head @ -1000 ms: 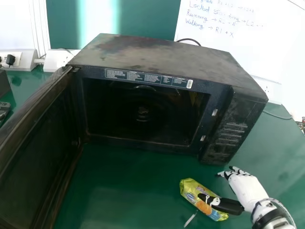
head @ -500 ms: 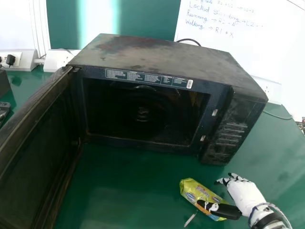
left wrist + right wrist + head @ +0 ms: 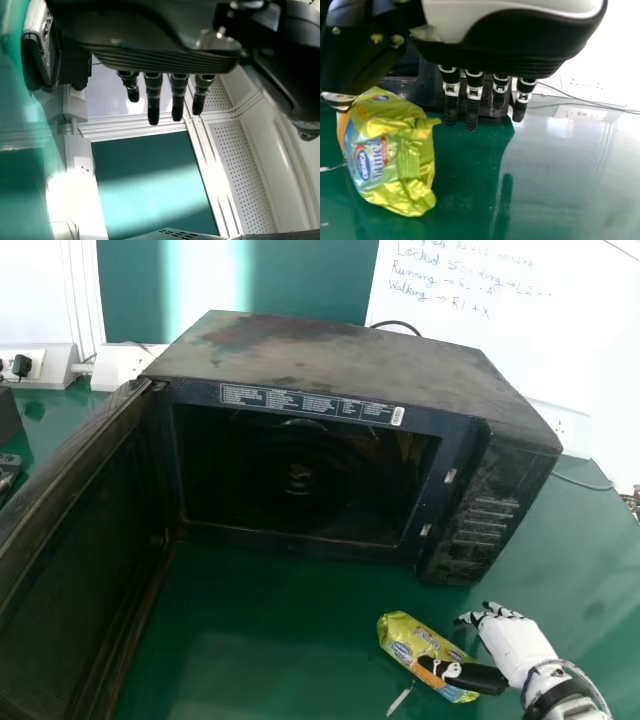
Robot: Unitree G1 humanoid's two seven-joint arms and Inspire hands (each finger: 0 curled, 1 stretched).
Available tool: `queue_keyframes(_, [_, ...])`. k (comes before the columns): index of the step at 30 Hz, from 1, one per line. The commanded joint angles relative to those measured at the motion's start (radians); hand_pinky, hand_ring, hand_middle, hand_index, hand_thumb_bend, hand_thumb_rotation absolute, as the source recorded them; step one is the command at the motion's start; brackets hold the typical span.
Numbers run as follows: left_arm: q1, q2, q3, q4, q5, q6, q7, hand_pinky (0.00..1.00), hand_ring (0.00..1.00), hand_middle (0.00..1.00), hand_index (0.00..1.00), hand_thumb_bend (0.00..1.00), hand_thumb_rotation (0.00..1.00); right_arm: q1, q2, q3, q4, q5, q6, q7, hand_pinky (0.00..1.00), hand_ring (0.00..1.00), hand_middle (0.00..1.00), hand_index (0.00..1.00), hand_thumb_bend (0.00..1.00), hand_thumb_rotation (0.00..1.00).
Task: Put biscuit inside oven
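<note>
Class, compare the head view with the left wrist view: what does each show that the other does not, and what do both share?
Head view, first: the oven with its door open, the biscuit packet and the right hand.
Left wrist view, second: the left hand, fingers straight, and a perforated panel.
Both: the green table and green wall panel.

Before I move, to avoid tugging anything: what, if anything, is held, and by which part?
Nothing: the right hand has its thumb over the biscuit packet, fingers straight and clear of it.
</note>
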Motion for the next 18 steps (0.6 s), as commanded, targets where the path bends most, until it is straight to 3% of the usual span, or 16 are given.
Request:
queue_keyframes(1, [0.013, 0.0, 0.002, -0.013, -0.004, 0.005, -0.001, 0.76, 0.89, 0.96, 0.98, 0.88, 0.99, -0.008, -0.015, 0.015, 0.012, -0.014, 0.002, 0.01, 0.93, 0.83, 0.85, 0.84, 0.96, 0.56])
queue_keyframes(18, [0.026, -0.021, -0.007, -0.053, 0.012, 0.01, 0.009, 0.77, 0.89, 0.96, 0.99, 0.88, 0.99, 0.0, -0.02, 0.038, -0.04, -0.043, -0.001, 0.023, 0.92, 0.82, 0.84, 0.83, 0.96, 0.54])
